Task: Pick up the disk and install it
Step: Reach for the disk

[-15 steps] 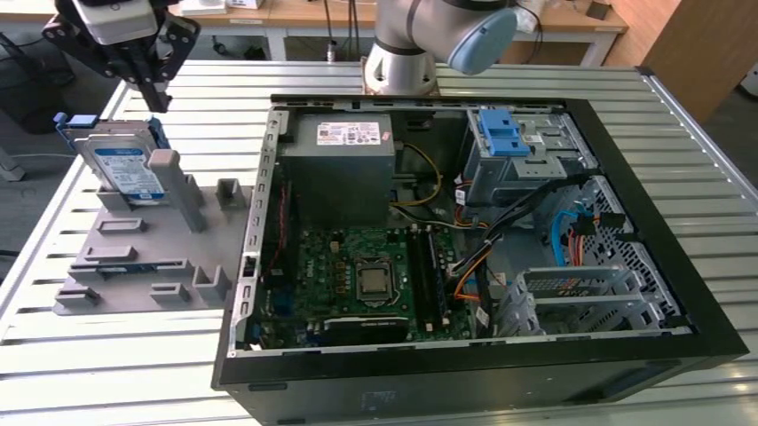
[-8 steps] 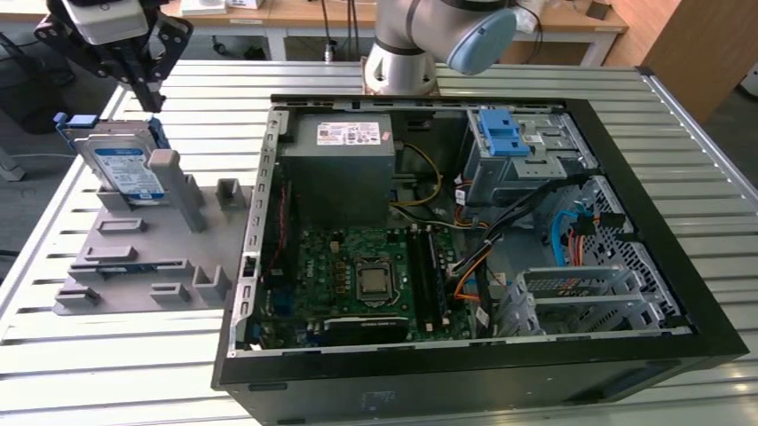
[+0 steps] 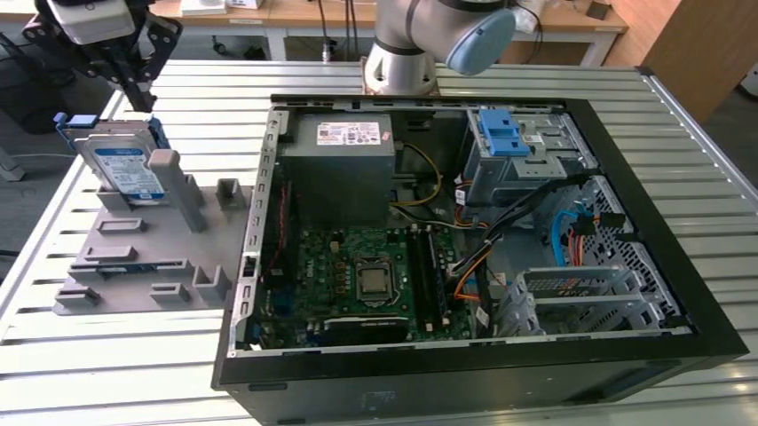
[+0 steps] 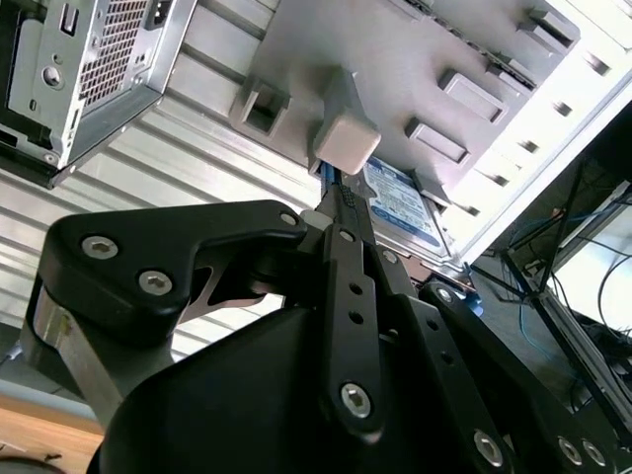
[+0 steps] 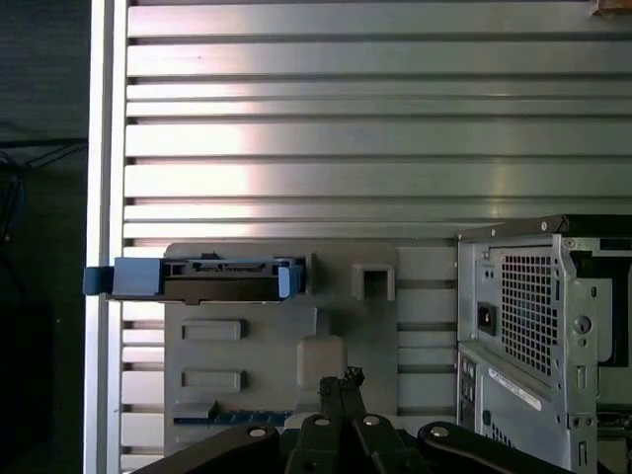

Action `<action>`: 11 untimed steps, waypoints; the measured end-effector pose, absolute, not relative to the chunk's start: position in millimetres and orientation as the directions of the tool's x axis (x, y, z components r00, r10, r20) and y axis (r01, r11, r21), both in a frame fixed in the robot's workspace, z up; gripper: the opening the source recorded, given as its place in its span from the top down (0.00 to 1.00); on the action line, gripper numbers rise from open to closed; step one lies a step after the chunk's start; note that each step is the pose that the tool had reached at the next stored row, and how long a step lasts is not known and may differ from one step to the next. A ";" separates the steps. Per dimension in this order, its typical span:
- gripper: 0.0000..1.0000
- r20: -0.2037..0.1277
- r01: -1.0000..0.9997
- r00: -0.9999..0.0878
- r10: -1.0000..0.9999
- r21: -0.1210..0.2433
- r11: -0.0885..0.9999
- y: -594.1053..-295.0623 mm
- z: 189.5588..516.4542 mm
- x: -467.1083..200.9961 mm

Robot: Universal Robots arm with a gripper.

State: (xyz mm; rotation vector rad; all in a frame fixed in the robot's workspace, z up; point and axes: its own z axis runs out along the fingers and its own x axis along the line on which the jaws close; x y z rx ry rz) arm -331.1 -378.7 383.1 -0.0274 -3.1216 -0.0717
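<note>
My claw (image 5: pixel 340 381), closed tight and empty, hangs near the disk (image 3: pixel 126 165), not yet lifted from its grey stand (image 3: pixel 130 257).

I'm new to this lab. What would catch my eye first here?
The open computer case sits in the middle of the slatted table, its motherboard bared. At the exterior view's left the disk stands upright in a grey fixture, the tool close above it.

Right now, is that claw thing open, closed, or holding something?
Gripper: closed, holding nothing; the disk stands apart in its grey holder.
</note>
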 end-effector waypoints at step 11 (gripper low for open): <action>0.89 0.020 0.018 -1.000 0.017 0.046 0.999 -376.0 382.3 -346.6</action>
